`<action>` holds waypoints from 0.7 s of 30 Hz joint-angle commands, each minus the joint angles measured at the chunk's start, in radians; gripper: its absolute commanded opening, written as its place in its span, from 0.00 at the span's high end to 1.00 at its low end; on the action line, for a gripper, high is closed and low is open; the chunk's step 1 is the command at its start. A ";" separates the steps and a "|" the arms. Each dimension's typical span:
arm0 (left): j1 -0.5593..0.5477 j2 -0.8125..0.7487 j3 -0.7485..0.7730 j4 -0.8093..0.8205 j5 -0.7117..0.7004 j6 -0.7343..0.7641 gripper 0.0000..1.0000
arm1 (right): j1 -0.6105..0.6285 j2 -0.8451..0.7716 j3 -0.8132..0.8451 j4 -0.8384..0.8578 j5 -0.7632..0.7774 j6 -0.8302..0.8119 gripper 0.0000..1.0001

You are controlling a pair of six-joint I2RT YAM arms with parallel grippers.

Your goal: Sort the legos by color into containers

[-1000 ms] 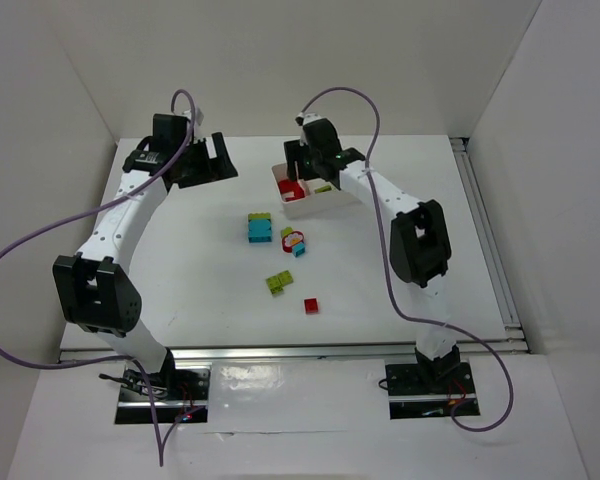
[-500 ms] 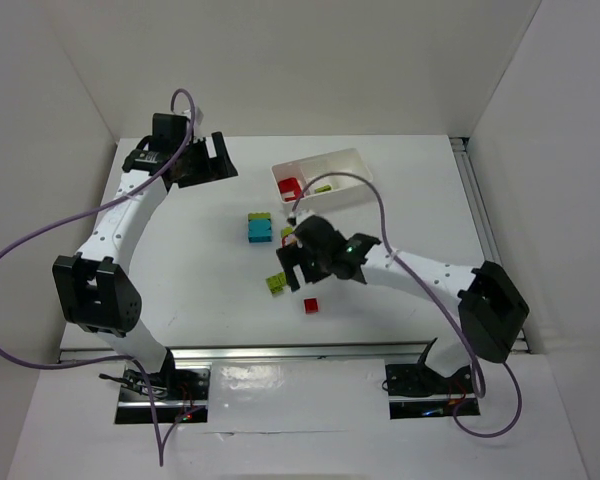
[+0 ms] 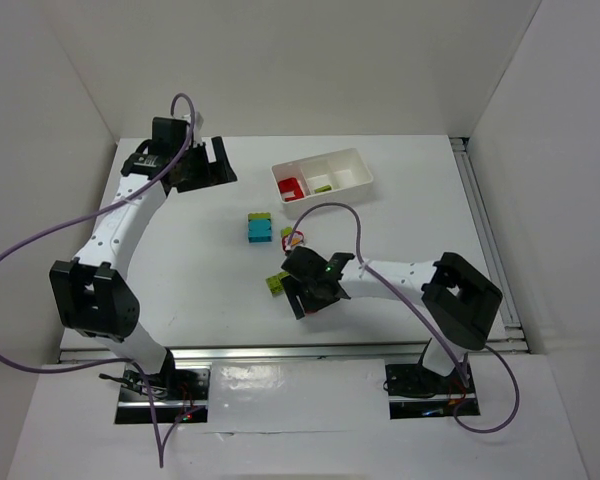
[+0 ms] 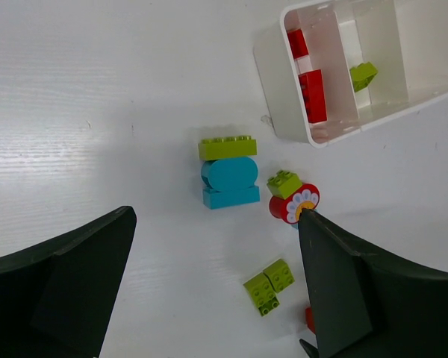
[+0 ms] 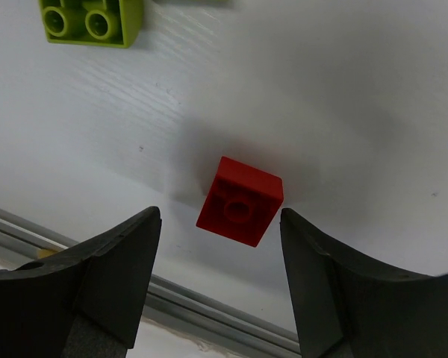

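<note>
A small red lego lies on the table between the open fingers of my right gripper, which hangs just above it without touching. In the top view that gripper hides the brick. A lime green lego pair lies just to its left. A cyan lego with a green one on top and a red flower piece with a green lego lie mid-table. The white three-part tray holds red legos and a green one. My left gripper is open and empty at the far left.
The metal rail of the table's front edge runs close under the right gripper. The left wrist view shows the tray, the cyan stack, the flower piece and the lime pair.
My right arm has swung from over the tray down to the front of the table and now hangs over the red lego. The left arm has not moved.
</note>
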 commanded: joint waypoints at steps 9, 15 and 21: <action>-0.004 -0.044 -0.013 0.007 -0.006 0.021 0.01 | 0.017 0.056 0.036 0.010 0.081 0.043 0.59; -0.004 -0.033 -0.004 -0.004 -0.038 0.021 0.01 | -0.026 0.036 0.230 -0.081 0.192 -0.029 0.71; -0.018 -0.042 -0.029 -0.015 -0.141 0.009 0.01 | -0.234 0.104 0.472 -0.039 0.159 -0.210 0.71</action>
